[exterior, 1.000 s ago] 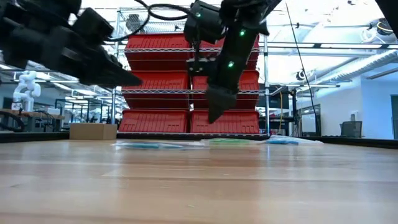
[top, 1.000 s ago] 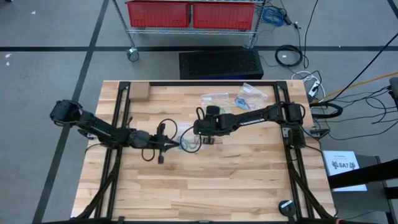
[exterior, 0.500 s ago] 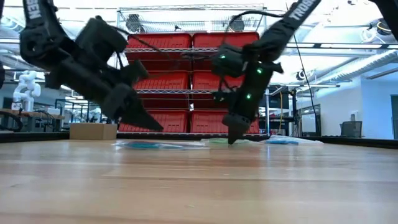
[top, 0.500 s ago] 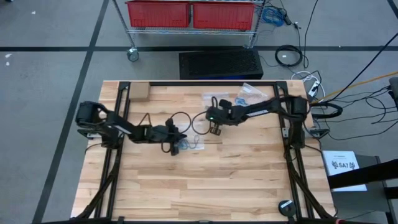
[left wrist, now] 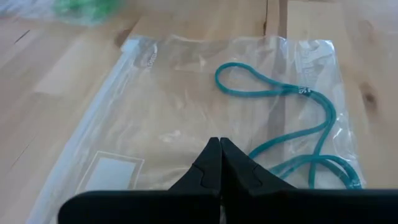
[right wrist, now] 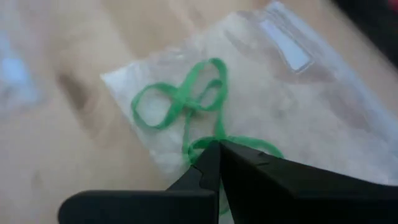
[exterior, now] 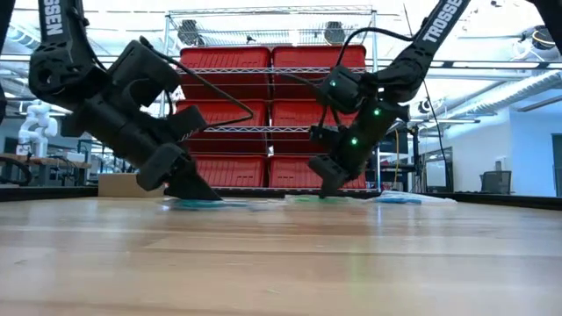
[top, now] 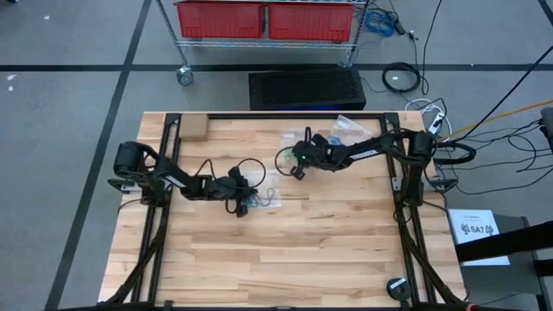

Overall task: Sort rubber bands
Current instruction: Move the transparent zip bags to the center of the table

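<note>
Down at the table, the left gripper [left wrist: 220,163] is keeping its fingers pressed together, empty, tip over a clear bag [left wrist: 186,124] holding teal rubber bands [left wrist: 292,134] whose loops are trailing lengthwise away from it. Likewise, the right gripper [right wrist: 219,163] is sitting closed above green rubber bands [right wrist: 186,102] in another bag [right wrist: 298,93]. Only the wrist views are showing the colours clearly; the high view is showing both bags mid-table.

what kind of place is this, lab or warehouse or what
Most likely a robotics lab or workshop. A wire shelving rack holds red storage bins, a small white robot stands on a bench behind, and cables lie across the grey floor beside the wooden table.
</note>
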`<state>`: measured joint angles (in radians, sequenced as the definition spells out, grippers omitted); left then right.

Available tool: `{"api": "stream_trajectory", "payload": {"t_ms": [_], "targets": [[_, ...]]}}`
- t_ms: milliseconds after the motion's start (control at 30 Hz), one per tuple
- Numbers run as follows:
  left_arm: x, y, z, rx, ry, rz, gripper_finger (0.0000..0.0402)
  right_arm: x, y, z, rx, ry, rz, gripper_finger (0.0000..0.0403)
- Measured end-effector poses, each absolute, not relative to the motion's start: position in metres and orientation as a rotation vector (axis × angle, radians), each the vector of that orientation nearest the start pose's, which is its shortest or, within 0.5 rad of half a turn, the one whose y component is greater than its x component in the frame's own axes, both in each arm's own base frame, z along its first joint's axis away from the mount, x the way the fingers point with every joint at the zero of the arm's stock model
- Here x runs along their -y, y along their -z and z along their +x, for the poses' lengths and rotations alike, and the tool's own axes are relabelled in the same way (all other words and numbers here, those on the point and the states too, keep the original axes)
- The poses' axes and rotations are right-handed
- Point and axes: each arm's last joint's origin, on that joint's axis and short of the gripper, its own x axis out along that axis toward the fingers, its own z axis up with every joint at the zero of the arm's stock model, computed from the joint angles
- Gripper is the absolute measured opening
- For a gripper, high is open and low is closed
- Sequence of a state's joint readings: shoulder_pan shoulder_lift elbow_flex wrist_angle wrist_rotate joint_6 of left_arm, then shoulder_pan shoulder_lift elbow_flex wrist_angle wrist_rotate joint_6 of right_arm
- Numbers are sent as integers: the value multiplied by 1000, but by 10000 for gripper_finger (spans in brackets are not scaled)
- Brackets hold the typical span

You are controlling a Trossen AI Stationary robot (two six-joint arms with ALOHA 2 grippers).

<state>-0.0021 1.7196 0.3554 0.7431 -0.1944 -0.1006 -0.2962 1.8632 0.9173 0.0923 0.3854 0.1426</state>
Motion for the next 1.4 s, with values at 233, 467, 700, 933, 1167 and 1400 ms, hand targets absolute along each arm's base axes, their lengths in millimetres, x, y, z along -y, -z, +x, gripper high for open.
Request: {"api": "stream_trajectory", "payload": {"t_ms": [233, 467, 700, 933, 1167, 1400], "targets": [[-5, -81, 225, -682, -225, -26, 0, 86, -114, 335, -891, 606, 113, 0], [-3, -87, 204, -705, -220, -39, 0, 47, -113, 340, -906, 505, 147, 0], [5, -87, 198, -750, -180, -8, 0, -8, -113, 343, -893, 411, 196, 0], [9, -87, 196, -773, -136, 43, 0, -46, -114, 344, -826, 370, 256, 0], [9, -99, 189, -770, -111, 45, 0, -55, -120, 349, -752, 383, 241, 0], [10, -113, 187, -700, -71, 30, 0, -54, -158, 361, -745, 339, 108, 0]]}}
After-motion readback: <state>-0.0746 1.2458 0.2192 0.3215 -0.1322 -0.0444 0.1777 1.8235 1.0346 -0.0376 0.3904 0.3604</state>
